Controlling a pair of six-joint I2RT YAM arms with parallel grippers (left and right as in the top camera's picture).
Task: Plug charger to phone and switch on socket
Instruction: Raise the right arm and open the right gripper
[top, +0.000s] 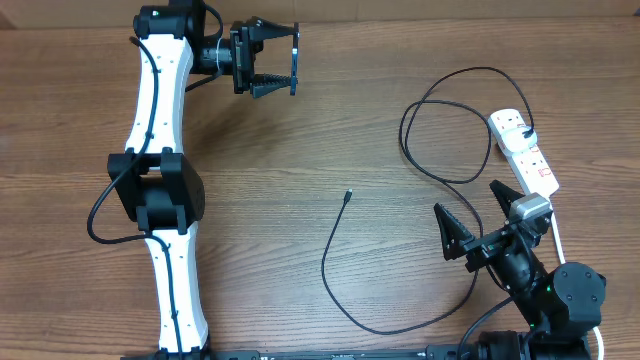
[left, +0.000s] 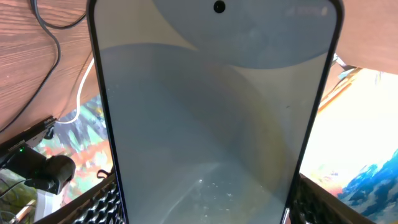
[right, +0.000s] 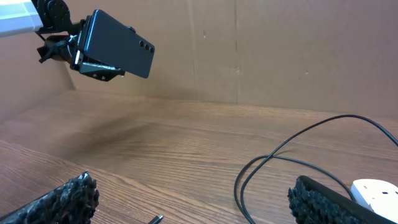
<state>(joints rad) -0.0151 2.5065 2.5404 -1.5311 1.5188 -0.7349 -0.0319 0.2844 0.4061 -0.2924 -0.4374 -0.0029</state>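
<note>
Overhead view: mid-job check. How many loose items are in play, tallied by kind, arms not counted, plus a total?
phone: 1
charger cable: 1
power strip: 1
Total: 3

- Left wrist view: phone (left: 211, 112) ran off btm edge; txt near its top end was too blurred to read.
- Right wrist view: socket (right: 375, 190) was cut by frame corner; charger (right: 157, 218) tip barely in at btm edge.
- Overhead: socket's near end was hidden under right arm (top: 528, 212).
</note>
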